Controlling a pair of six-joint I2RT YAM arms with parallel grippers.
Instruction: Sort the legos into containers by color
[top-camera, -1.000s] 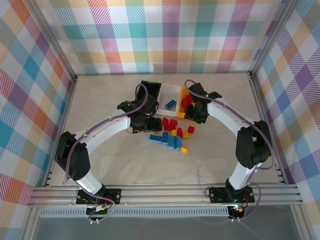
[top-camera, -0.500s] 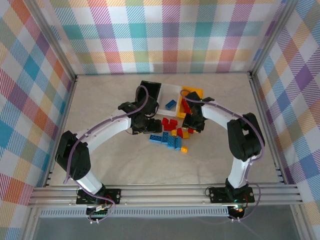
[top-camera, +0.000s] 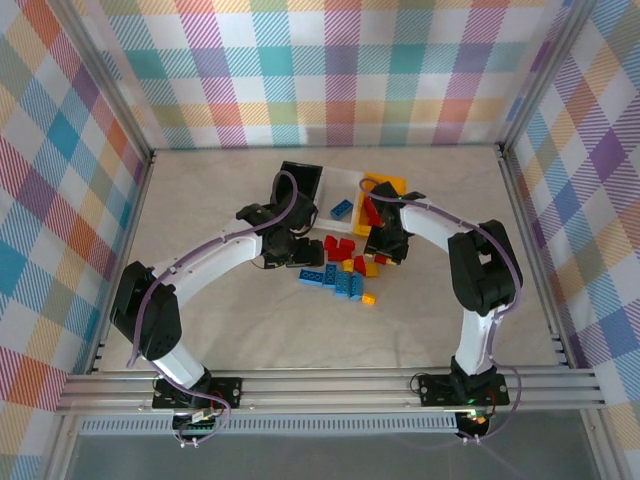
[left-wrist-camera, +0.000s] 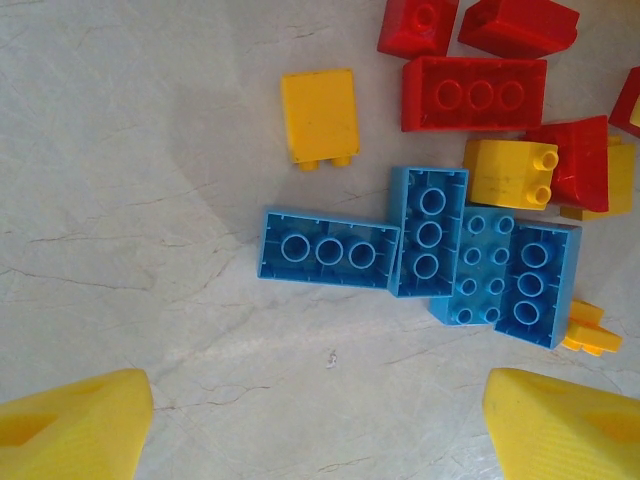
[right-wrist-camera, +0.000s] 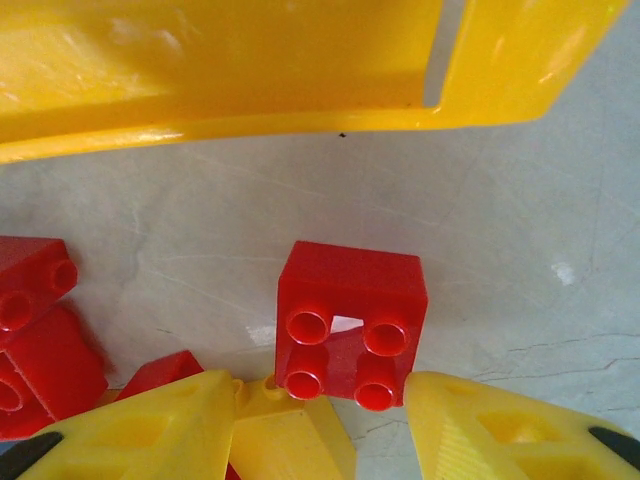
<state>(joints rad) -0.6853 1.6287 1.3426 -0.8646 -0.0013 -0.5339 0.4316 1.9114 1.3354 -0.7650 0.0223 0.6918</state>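
Hovering over the legos (top-camera: 345, 265) at mid-table (top-camera: 220, 200): left gripper (left-wrist-camera: 320, 420), fingers wide apart, empty; blue bricks (left-wrist-camera: 425, 250) at its 12 o'clock, bare surface open toward 9 o'clock. Right gripper (right-wrist-camera: 322, 425), fingers parted, unclamped, red brick (right-wrist-camera: 350, 320) at the gap's mouth; yellow bin (right-wrist-camera: 250, 60) wall edge at 12 o'clock, bare strip between brick and wall

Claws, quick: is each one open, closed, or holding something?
Left claw: open, empty, above the blue legos.
Right claw: open, red lego at its fingertips, not clamped.
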